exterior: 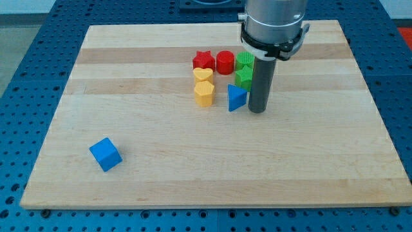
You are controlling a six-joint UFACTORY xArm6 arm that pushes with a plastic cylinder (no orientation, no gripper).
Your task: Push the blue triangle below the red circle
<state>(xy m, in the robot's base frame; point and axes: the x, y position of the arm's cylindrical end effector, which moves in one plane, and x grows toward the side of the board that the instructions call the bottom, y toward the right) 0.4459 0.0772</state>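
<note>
The blue triangle (236,97) lies near the board's middle, toward the view's top. The red circle (225,62) is above it and slightly left. My tip (257,111) rests on the board just right of the blue triangle, close to it or touching it; contact is not clear. A red star (203,60) sits left of the red circle. Two green blocks (244,61) (244,77) stand right of the circle, partly hidden by my rod. A yellow heart (203,75) and a yellow hexagon (204,93) lie left of the triangle.
A blue cube (105,154) sits alone at the view's lower left. The wooden board (290,161) lies on a blue perforated table (19,64). The arm's grey body (273,22) hangs over the top right of the cluster.
</note>
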